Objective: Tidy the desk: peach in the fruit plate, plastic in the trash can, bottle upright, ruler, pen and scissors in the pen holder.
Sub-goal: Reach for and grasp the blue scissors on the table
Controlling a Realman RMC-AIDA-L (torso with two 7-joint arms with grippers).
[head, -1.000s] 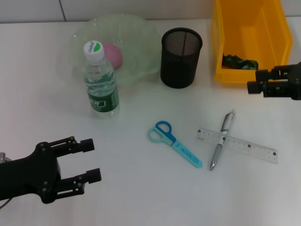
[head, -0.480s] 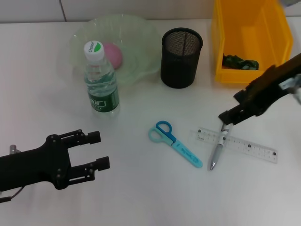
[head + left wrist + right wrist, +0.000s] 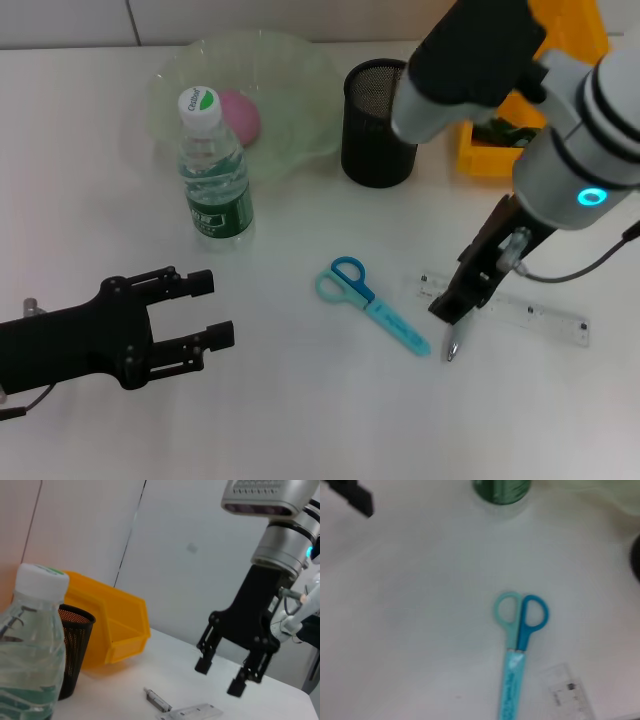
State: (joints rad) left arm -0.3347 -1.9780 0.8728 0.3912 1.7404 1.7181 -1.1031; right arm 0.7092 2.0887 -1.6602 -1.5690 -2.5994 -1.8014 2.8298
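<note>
The pen (image 3: 452,349) lies across the clear ruler (image 3: 545,316); my right gripper (image 3: 455,308) hangs just above them, covering most of the pen. The left wrist view shows that gripper (image 3: 219,677) open and empty over the pen (image 3: 157,699) and ruler (image 3: 193,712). The blue scissors (image 3: 371,300) lie to their left, also in the right wrist view (image 3: 517,640). The bottle (image 3: 213,170) stands upright. The pink peach (image 3: 241,115) lies in the pale green plate (image 3: 300,80). Green plastic (image 3: 505,131) lies in the yellow bin (image 3: 490,158). The black mesh pen holder (image 3: 378,130) stands at the back. My left gripper (image 3: 190,318) is open at the front left.
The right arm's big grey body (image 3: 480,60) hangs over the bin and the pen holder's right side. The bottle stands close in front of the plate. White table (image 3: 300,400) lies between the two grippers.
My right arm has swung in from the right edge and come down over the pen and ruler. My left gripper has shifted slightly to the right, still open.
</note>
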